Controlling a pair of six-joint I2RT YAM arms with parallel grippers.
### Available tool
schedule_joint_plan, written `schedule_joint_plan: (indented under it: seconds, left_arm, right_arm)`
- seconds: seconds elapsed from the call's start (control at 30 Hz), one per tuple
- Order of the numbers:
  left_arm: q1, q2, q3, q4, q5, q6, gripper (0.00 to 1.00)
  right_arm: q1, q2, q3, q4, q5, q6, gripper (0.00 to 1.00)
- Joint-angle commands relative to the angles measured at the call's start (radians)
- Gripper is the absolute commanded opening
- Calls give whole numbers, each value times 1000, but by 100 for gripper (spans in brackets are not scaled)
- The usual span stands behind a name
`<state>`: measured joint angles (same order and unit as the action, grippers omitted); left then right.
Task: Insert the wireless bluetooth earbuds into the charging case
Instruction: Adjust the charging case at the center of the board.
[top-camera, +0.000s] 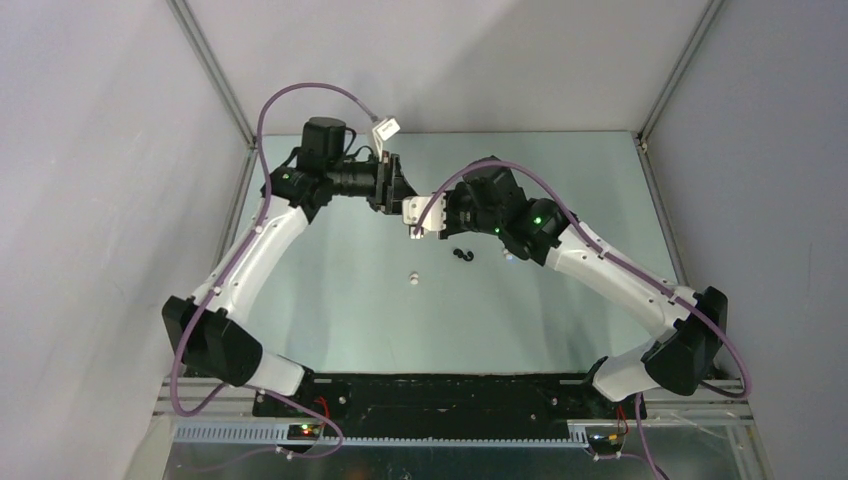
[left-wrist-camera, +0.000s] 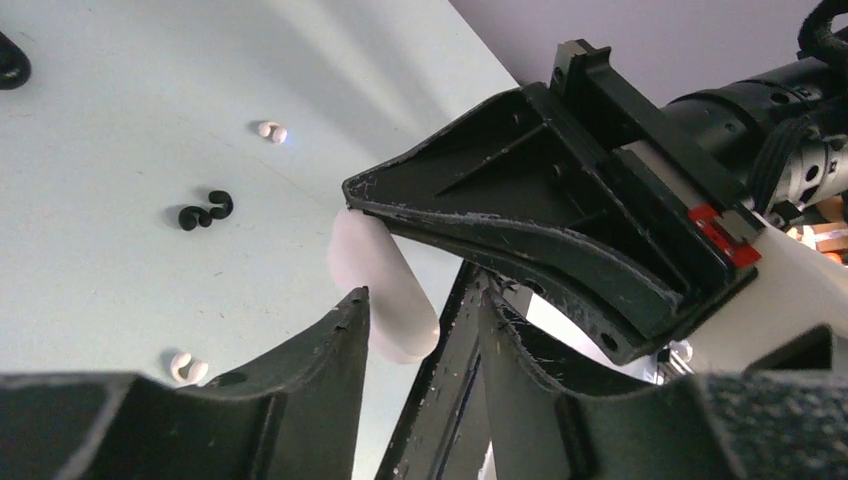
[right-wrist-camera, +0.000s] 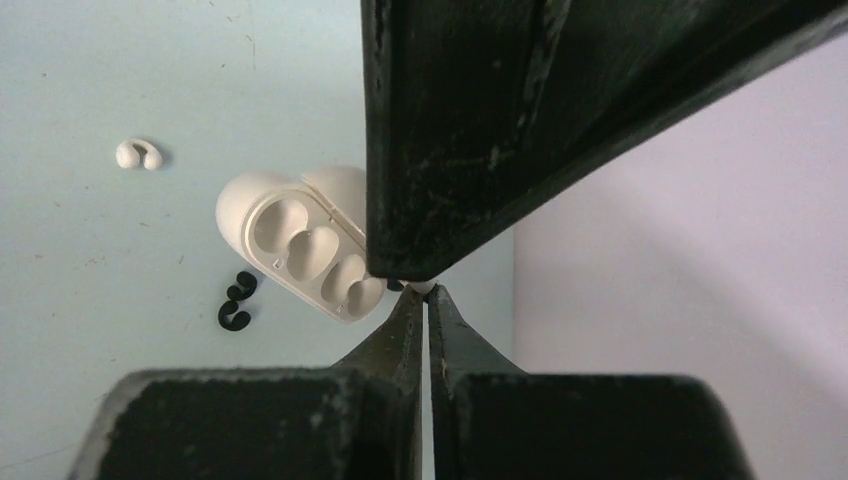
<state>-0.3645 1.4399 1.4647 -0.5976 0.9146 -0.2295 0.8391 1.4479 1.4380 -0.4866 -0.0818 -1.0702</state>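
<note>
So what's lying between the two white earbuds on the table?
The black earbuds lie there, curled together, between the far white earbud and the near white earbud. The left wrist view shows it best.

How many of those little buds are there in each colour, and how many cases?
White buds: 2
Black buds: 2
White case: 1
Total: 5
Dark shape at the left wrist view's edge: unclear, uncounted.
</note>
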Motion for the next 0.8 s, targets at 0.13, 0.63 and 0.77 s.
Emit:
schedule_joint_plan:
  seconds: [0.13, 0.63, 0.77]
  left_arm:
    - [-24, 55, 80, -90, 6, 4, 49]
    - [-27, 111, 129, -170, -9, 23, 35]
    - [-27, 112, 130, -171, 2, 31, 20]
  right_arm:
    - [12, -1, 9, 71, 20, -17, 0]
    - [23, 1, 9, 74, 14, -13, 0]
    - [29, -3, 4, 71, 14, -11, 0]
